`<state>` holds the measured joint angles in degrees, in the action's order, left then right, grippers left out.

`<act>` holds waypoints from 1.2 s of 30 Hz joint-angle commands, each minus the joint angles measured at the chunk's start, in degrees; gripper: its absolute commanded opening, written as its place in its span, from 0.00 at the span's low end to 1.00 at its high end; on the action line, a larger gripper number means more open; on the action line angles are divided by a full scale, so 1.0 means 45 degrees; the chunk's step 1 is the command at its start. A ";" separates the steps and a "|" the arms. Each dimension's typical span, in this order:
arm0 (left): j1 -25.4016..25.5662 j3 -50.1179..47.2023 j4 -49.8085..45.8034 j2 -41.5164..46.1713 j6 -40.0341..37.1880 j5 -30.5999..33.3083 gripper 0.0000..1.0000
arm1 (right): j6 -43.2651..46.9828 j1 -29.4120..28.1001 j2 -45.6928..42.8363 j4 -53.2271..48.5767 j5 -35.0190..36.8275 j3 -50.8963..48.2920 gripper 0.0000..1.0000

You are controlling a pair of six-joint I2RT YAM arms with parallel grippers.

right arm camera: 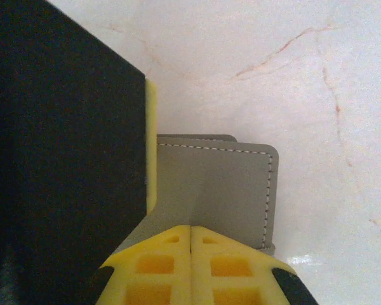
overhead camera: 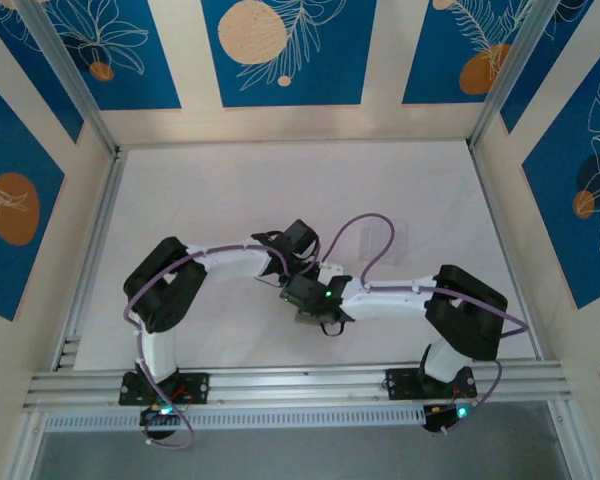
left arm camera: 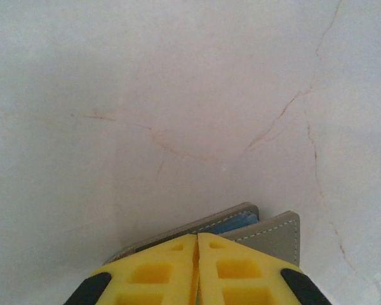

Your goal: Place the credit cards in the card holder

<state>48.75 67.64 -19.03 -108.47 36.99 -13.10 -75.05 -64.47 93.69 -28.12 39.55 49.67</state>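
The card holder [left arm camera: 276, 236] is a grey stitched wallet lying on the pale table, with a blue strip showing between its two flaps. My left gripper [left arm camera: 197, 236] is shut, its yellow tips right over the near edge of the holder; nothing shows between them. My right gripper [right arm camera: 190, 227] is shut too, tips resting against the face of the holder's grey flap [right arm camera: 228, 184]. The left gripper's black finger [right arm camera: 63, 159] stands close on that flap's left side. From above, both grippers meet over the card holder [overhead camera: 308, 320] near the table's front middle. The credit cards are hidden.
The white marbled table [overhead camera: 280, 190] stretches away behind the arms, framed by aluminium rails [overhead camera: 290, 385] in front and on both sides. Blue patterned walls stand around it. A purple cable [overhead camera: 365, 235] loops above the right forearm.
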 commanded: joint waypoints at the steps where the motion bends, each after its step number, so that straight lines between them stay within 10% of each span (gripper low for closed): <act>1: 0.0143 -0.0196 -0.0385 -0.0345 0.0139 0.0474 0.09 | -0.1293 -0.0853 0.2183 -0.3203 -0.2832 -0.0499 0.00; 13: -0.1552 0.0309 -0.0169 0.0798 0.0433 -0.1013 0.16 | -0.0779 -0.0702 0.0729 -0.3552 -0.2185 -0.0541 0.01; 19: -0.3158 -0.0164 0.0009 0.2750 0.0023 -0.1136 0.33 | 0.1371 0.0088 -0.0312 -0.3523 -0.1653 0.0464 0.50; 23: -0.4203 -0.0497 -0.0495 0.4364 -0.0490 -0.0728 0.54 | 0.3394 0.1130 -0.1045 -0.3464 -0.1518 0.1416 0.65; 25: -0.4701 -0.0910 -0.0586 0.5335 -0.0867 -0.0336 0.69 | 0.4384 0.1654 -0.1738 -0.3049 -0.1620 0.1652 0.98; 30: -0.5378 -0.1840 -0.0888 0.7540 -0.2226 0.3522 1.00 | 0.7461 0.3987 -0.3419 -0.1006 -0.1918 0.1434 1.00; 36: -0.5717 -0.3703 0.1245 0.8487 -0.5306 0.8613 1.00 | 1.0380 0.7554 -0.3566 0.1305 -0.0223 0.1360 1.00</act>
<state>24.23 56.16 -17.91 -71.94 22.90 9.78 -38.50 -34.72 77.45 -27.81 32.42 55.33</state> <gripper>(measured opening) 0.996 0.995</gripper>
